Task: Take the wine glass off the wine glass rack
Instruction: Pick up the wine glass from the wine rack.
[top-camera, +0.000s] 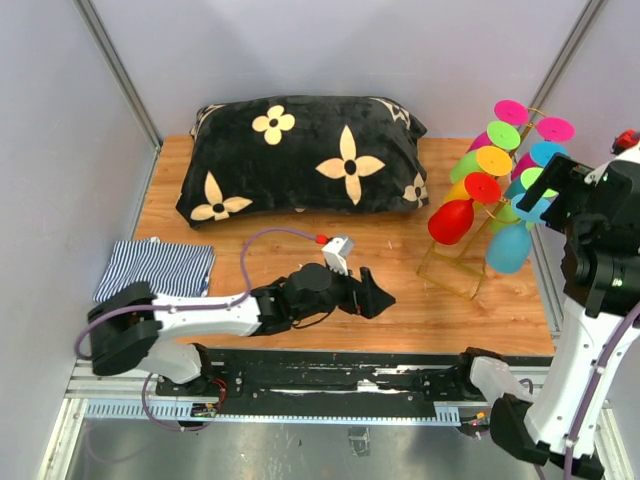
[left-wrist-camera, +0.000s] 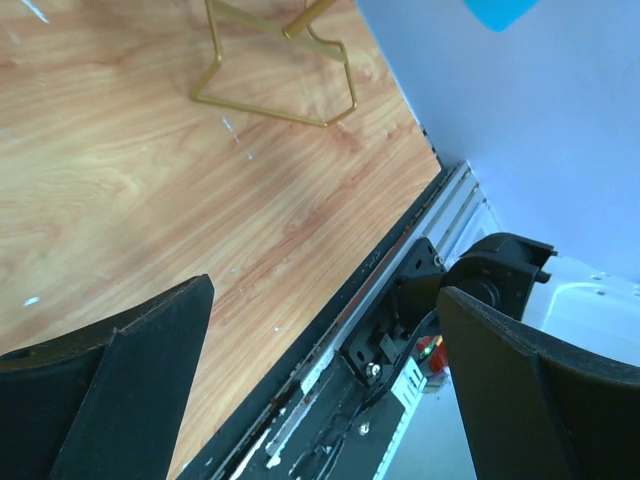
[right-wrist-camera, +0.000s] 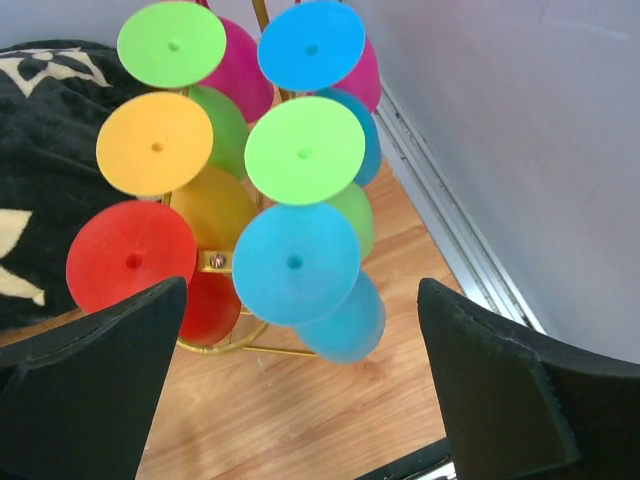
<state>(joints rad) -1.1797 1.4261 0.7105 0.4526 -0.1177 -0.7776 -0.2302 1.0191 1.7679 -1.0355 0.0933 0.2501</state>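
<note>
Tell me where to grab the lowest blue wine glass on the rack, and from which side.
Probably its bowl, approached from the near right: it hangs lowest on the wine glass rack, with nothing to its right. Its flat foot faces outward and hides the stem.

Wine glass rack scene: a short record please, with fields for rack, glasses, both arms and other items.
rack: thin gold wire wine glass rack, table's right side, loaded
glasses: coloured plastic wine glasses hanging in two rows
left gripper: fingers open, empty, low over the wooden table
right gripper: fingers open, empty, facing the glasses
other: black flowered pillow; striped cloth
</note>
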